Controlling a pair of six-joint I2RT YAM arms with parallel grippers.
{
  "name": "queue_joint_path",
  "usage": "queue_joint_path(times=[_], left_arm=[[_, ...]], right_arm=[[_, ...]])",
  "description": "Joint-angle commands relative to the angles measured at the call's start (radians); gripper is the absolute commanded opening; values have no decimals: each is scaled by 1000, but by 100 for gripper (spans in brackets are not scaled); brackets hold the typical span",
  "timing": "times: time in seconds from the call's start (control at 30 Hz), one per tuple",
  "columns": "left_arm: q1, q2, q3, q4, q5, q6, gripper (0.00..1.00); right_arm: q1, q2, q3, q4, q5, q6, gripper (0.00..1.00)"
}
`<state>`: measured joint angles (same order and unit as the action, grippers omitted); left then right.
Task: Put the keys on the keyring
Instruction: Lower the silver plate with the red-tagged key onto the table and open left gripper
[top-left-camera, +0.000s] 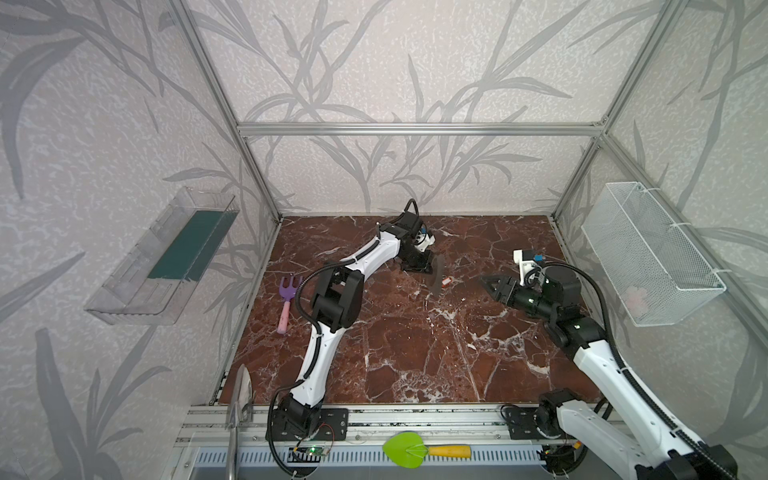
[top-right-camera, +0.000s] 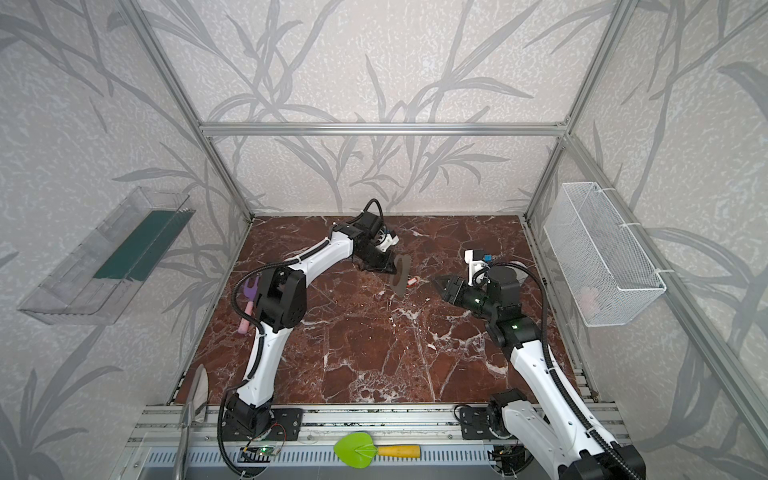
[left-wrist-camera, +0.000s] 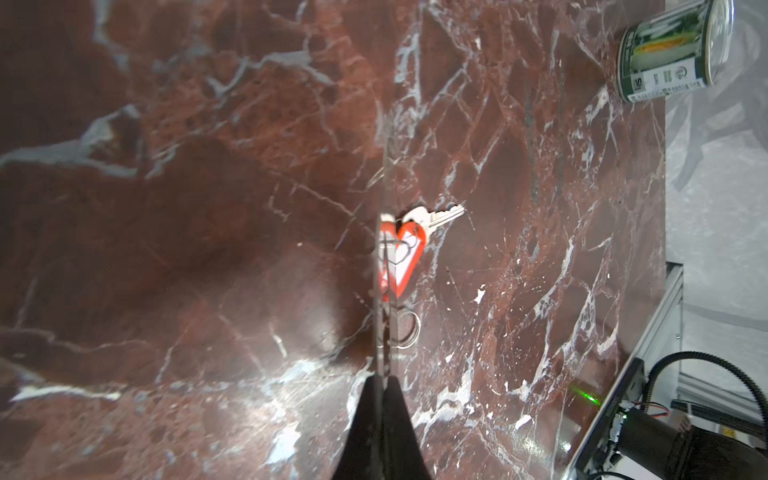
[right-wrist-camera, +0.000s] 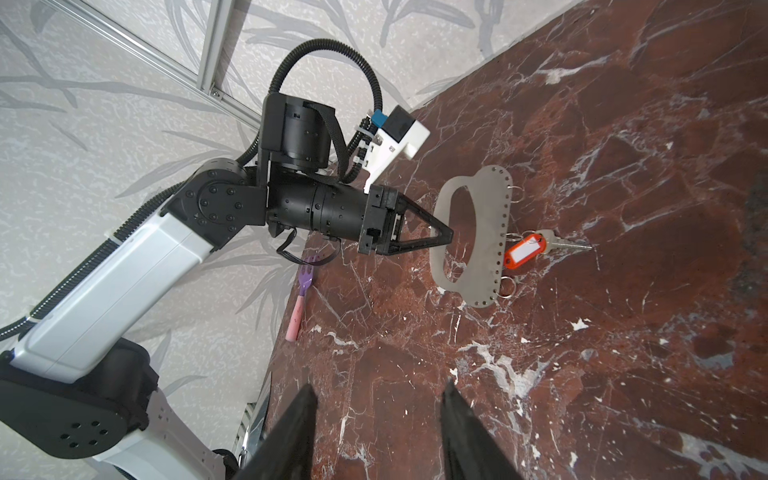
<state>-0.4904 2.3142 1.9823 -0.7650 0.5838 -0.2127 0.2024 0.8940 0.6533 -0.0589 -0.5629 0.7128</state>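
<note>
I look down on a red-brown marble counter (top-left-camera: 415, 353) inside a frame with leaf-pattern walls. My left tool (top-left-camera: 430, 271) reaches to the far middle and is clamped on the keyring (top-left-camera: 437, 279), which stands on edge and looks dark and thin from here. The keys (top-left-camera: 446, 282), a tiny red speck, lie just right of the ring. My right tool (top-left-camera: 488, 285) points at them from the right, jaws apart, near but not touching. A purple fork (top-left-camera: 286, 297) lies by the counter's left edge. A wire basket (top-left-camera: 652, 253) hangs on the right wall, a clear bin (top-left-camera: 137, 286) on the left.
</note>
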Motion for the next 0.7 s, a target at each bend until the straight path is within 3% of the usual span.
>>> queue_joint_path(times=[0.0,0.37,0.5,0.67], left_arm=[[22,-38,-59,15,-30,11,0],[95,-53,-185,72,5,-17,2],[118,-62,-215,71,-3,-18,16],[147,-78,-239,72,-5,-17,24]], right_arm=[[-8,-17,2,-31,-16,-29,49],[-14,-23,4,-62,-11,-49,50],[-18,-30,3,-74,-9,-55,50],[-21,-40,-1,-86,-8,-61,51]])
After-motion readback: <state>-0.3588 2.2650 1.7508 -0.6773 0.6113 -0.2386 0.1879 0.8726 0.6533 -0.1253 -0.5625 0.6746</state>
